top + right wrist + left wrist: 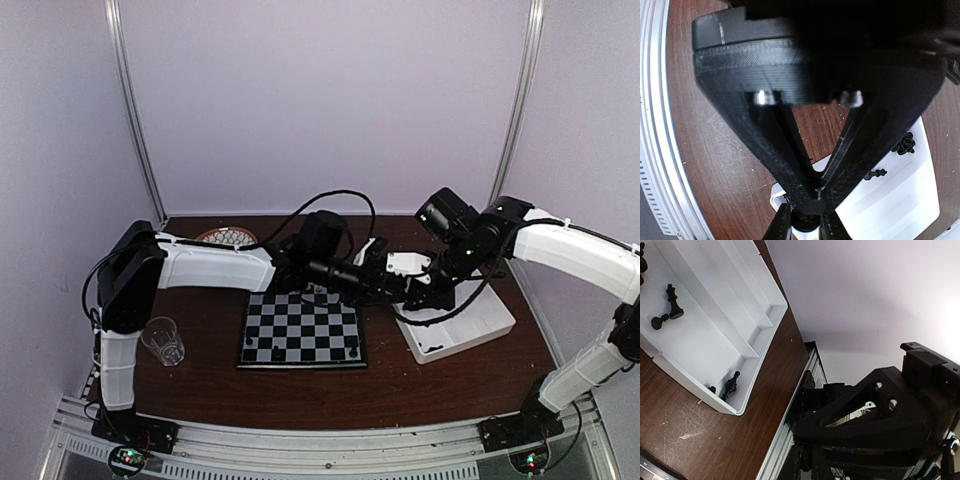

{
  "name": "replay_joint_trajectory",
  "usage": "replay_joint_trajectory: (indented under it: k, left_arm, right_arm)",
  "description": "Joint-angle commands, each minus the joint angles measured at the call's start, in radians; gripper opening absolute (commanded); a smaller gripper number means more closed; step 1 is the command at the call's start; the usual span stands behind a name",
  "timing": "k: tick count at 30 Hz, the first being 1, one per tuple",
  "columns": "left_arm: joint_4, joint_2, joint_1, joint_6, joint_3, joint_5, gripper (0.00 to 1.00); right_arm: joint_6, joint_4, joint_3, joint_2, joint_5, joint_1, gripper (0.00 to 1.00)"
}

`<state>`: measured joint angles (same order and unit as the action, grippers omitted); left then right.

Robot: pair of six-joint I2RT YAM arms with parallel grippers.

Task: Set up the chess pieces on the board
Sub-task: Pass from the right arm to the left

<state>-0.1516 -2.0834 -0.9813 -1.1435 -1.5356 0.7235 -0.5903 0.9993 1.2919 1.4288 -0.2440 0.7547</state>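
Well, the black-and-grey checked board (300,330) lies flat, white tray (480,325) just right. Over the tray's left side, left gripper (799,430) is closed, right gripper (815,202) pinched narrow, contents unclear. Tiny black pieces (674,304): few on board, others in tray.

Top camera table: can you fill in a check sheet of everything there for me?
Surface: brown table, scratched, with a metal rail along the near edge.
Job's things: board lies flat mid-table with a few pieces on its near row. Black chess pieces sit in the white tray.
Clutter: glass left of the board, patterned plate at the back.
Claws: left claw shut, beside the tray. Right claw tips together, cannot tell if it holds anything.
Cables: black cable loops above the left arm.
Surroundings: plain pale walls.
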Motion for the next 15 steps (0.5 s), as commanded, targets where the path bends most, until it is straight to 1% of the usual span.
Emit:
replay_joint_trajectory:
  k: [1, 3, 5, 9, 11, 15]
  left_arm:
    - [-0.074, -0.005, -0.006, 0.001, -0.009, 0.033, 0.01]
    - [-0.073, 0.013, 0.002, 0.009, 0.007, 0.023, 0.00]
    - [-0.047, 0.036, 0.017, 0.038, 0.019, 0.013, 0.00]
    - [0.079, 0.102, 0.069, 0.146, 0.041, 0.001, 0.00]
    - [0.202, 0.154, 0.108, 0.230, 0.055, -0.019, 0.00]
    - [0.542, 0.277, 0.167, 0.467, 0.059, -0.157, 0.00]
  right_arm:
    - [0.019, -0.030, 0.043, 0.012, 0.014, 0.008, 0.18]
    - [0.022, -0.029, 0.046, 0.013, 0.020, 0.007, 0.23]
    - [0.023, -0.024, 0.047, 0.010, 0.021, 0.007, 0.30]
    - [-0.003, 0.029, 0.051, -0.003, 0.045, 0.006, 0.44]
    - [-0.015, 0.049, 0.041, -0.027, 0.078, 0.005, 0.49]
    - [-0.023, 0.041, -0.030, -0.120, 0.100, -0.007, 0.53]
